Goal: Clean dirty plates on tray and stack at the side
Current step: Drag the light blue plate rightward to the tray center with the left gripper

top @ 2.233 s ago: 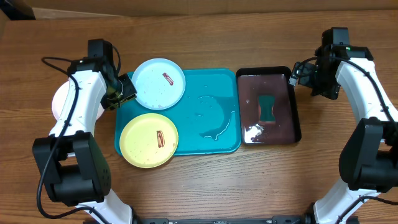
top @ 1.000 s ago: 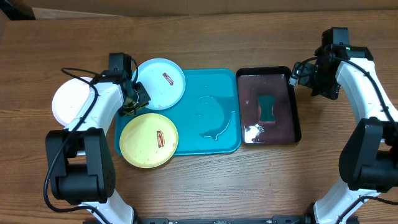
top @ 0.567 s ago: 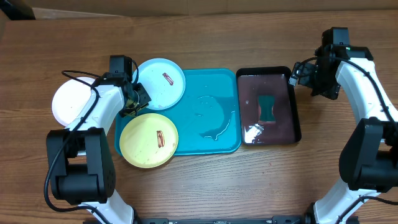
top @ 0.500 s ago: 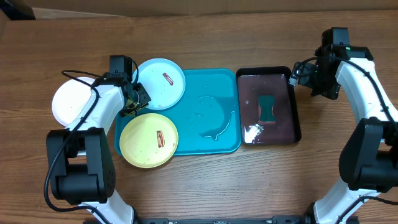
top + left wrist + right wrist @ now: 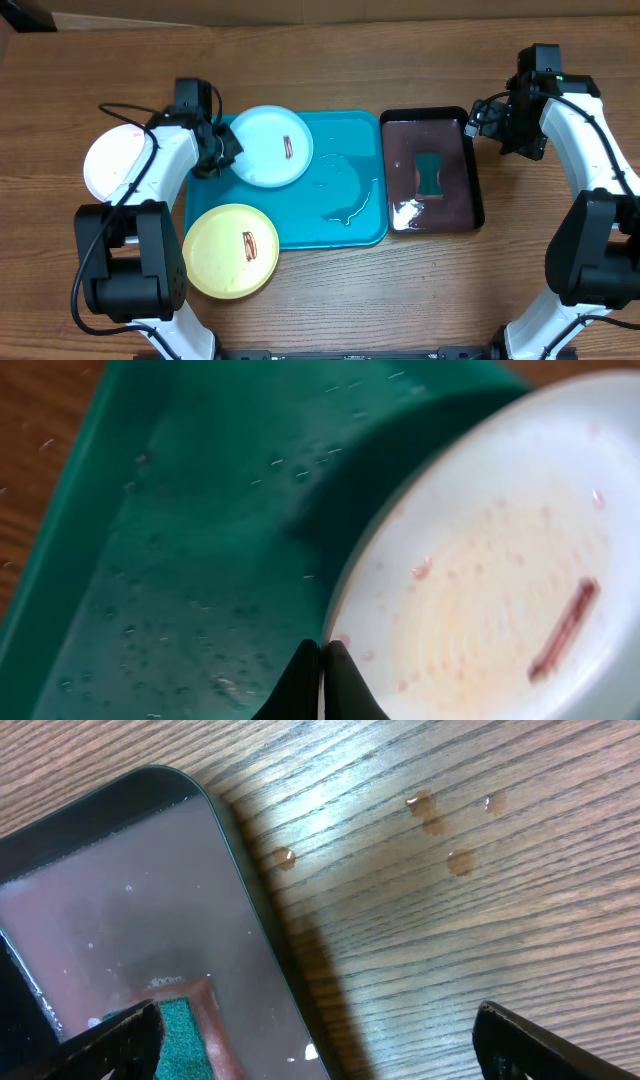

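Since a second ago the light cyan plate (image 5: 270, 147) has slid right, farther onto the turquoise tray (image 5: 345, 190). The yellow-green plate (image 5: 232, 250) has shifted nearer and overhangs the tray's near left corner. The left gripper (image 5: 218, 152) has its jaws pressed together, seemingly on the cyan plate's left rim. The right gripper (image 5: 487, 118) hangs spread wide at the black tray's right edge. Three plates, two trays; the white plate (image 5: 115, 165) lies left of the turquoise tray.

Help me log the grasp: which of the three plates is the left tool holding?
The light cyan plate, pinched at its rim on the tray; the yellow-green plate and white plate lie free.
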